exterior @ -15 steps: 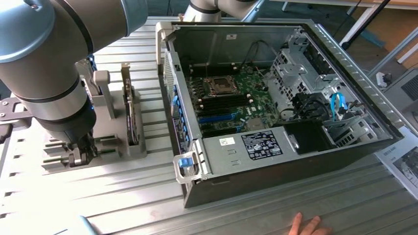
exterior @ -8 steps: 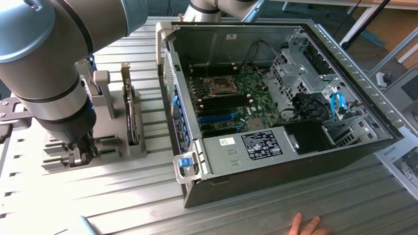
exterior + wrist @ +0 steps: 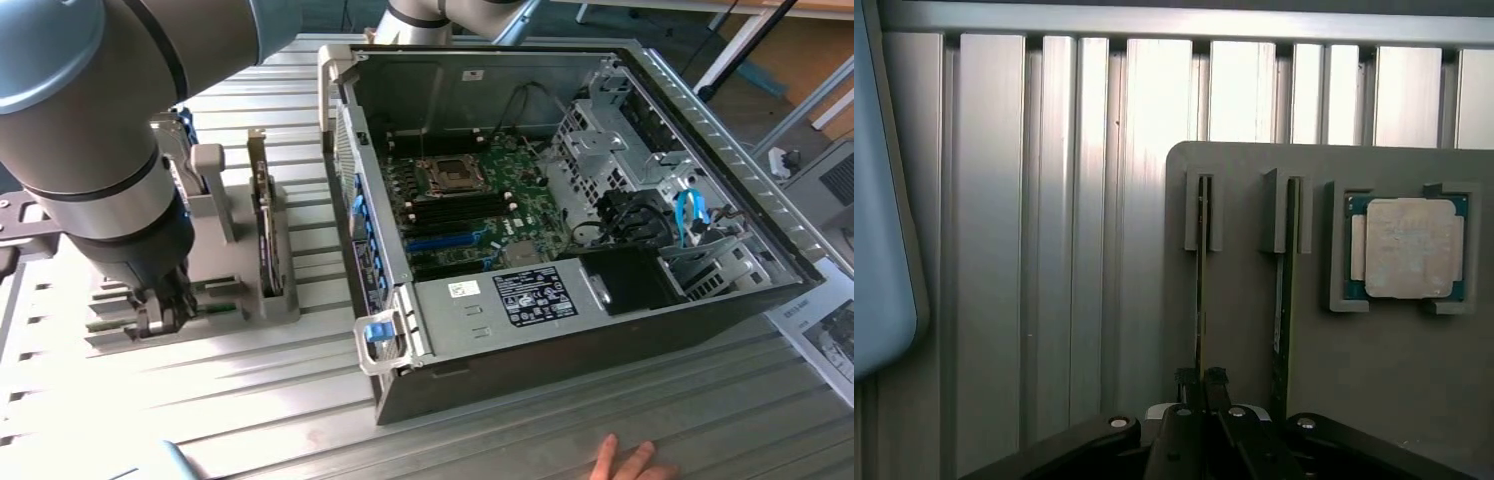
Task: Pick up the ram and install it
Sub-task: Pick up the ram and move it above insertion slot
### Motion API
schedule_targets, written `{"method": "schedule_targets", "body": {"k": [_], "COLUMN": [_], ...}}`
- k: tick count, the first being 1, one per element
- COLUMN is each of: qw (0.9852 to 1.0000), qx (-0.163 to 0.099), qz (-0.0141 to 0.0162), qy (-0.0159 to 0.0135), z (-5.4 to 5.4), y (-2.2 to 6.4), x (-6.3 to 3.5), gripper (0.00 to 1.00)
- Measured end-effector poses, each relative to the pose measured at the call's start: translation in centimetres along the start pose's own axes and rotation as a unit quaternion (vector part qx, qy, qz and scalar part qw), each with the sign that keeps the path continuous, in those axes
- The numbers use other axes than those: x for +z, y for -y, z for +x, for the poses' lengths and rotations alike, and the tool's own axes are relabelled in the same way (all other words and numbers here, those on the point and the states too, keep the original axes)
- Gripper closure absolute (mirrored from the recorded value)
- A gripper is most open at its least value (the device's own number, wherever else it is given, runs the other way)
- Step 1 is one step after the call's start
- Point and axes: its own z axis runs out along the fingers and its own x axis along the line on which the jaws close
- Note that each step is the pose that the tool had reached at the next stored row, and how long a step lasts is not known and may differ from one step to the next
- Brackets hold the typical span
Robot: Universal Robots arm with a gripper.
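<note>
Parts count, holder and case

Two green memory sticks stand in one grey holder (image 3: 1244,330): the ram (image 3: 1201,270) and a second stick (image 3: 1285,290), beside one processor (image 3: 1407,248). One open computer case (image 3: 561,330), one robot arm (image 3: 94,120) with one gripper (image 3: 1201,378), one person's hand (image 3: 627,462). The motherboard's dark memory slots (image 3: 461,208) look like four, though hard to count.

The exterior view looks from high up, slanting down across the ribbed tabletop (image 3: 267,410). It stands far enough back to take in the open computer case (image 3: 561,370) at its right and the grey holder (image 3: 227,320) under the arm (image 3: 107,130) at its left. The wrist view sits just above the hand (image 3: 1201,383), facing straight down and very near; both views share that holder and the tabletop beside it.
</note>
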Motion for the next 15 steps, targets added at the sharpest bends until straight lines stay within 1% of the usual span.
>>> {"method": "schedule_targets", "body": {"k": [6,15], "qw": [1.0000,1.0000], "qx": [0.000,0.002], "qz": [0.0000,0.0000], "qy": [0.0000,0.0005], "z": [0.0,0.0], "y": [0.00,-0.01], "x": [-0.72,-2.12], "gripper": [0.88,0.88]}}
